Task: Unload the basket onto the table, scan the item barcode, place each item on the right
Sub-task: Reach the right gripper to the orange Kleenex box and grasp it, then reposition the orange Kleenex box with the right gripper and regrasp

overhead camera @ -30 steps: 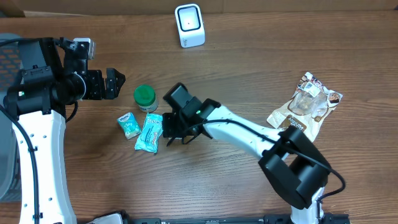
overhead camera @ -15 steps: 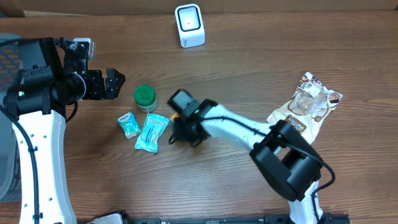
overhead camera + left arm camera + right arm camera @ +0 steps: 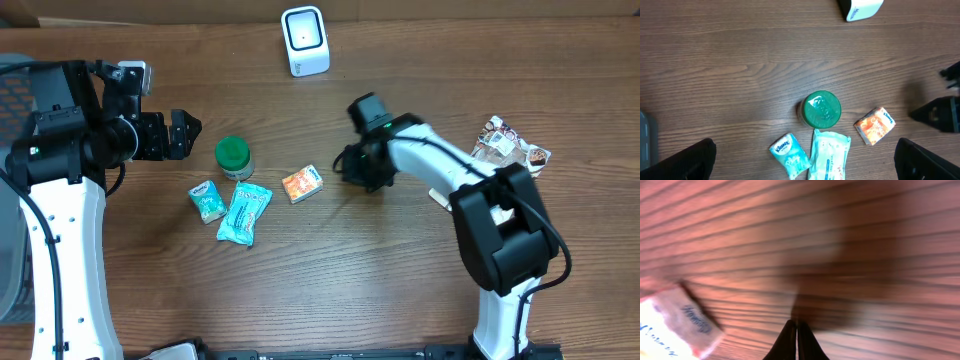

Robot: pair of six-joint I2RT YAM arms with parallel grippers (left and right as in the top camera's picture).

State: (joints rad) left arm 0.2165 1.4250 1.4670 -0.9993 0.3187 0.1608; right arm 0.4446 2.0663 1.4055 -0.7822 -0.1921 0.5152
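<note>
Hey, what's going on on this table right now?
Two robot arms are set up to scan item barcodes. The right pincer is shut with nothing in it, low over the table just right of an orange tissue pack lying flat. The left pincer is wide open and empty at the left side. A green-lidded jar, teal packs and a snack bag lie loose. Nothing is at the white scanner.

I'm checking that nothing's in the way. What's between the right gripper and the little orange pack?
Nothing, just bare table. The overhead view shows only wood between the shut right gripper and the orange pack.
</note>
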